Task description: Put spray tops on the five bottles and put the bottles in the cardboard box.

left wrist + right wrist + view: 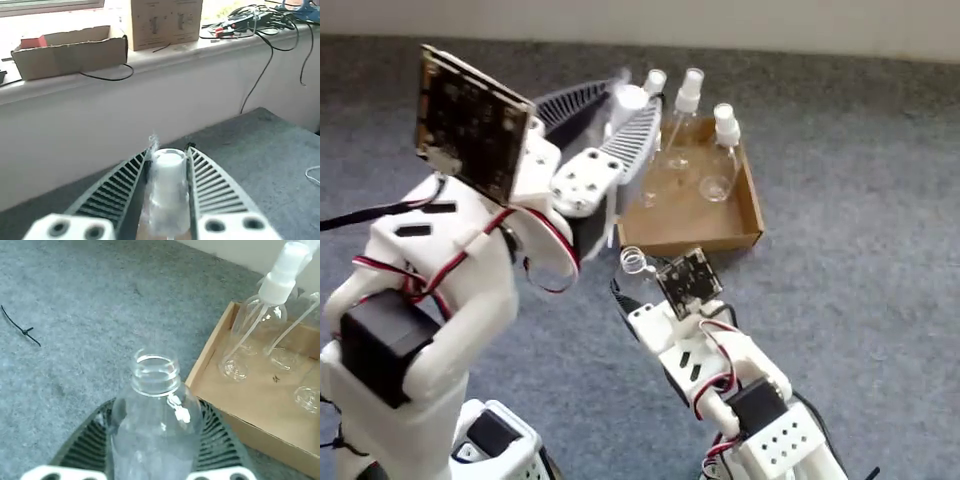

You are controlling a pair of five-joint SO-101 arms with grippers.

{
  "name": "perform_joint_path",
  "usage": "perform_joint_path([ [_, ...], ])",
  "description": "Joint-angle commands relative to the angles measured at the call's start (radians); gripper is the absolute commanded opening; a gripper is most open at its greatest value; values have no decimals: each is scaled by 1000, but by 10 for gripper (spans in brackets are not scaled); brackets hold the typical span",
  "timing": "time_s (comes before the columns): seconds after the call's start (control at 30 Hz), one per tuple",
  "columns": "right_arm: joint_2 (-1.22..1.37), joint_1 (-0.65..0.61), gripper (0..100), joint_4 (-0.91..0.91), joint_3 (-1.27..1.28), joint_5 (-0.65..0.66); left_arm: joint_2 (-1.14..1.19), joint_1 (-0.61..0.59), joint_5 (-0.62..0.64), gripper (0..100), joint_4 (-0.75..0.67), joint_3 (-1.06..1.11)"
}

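Left gripper (632, 100), upper centre of frame: clenched on spray top (169, 170). Right gripper (155, 430), mid-frame: grasping upright uncapped bottle (634, 262), neck below the top, apart.

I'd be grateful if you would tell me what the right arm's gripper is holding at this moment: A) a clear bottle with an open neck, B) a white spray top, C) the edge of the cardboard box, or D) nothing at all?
A: in the right wrist view the right gripper is shut around a clear bottle whose threaded neck stands bare and uncapped.
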Motion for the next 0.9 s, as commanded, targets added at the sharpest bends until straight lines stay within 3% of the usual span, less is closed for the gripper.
perform_joint_path([
  [0.0,-111,39,4,-35,4,-18,-1,84,11,56,-11,87],
  [0.2,-211,56,4,5,7,-68,-2,96,11,56,-180,254],
  [0.37,-236,54,4,18,16,-68,1,96,8,56,-259,252],
  [0.6,-240,54,4,18,16,-68,5,97,9,56,-264,145],
  [0.87,-243,56,4,18,16,-68,7,96,5,56,-270,189],
])
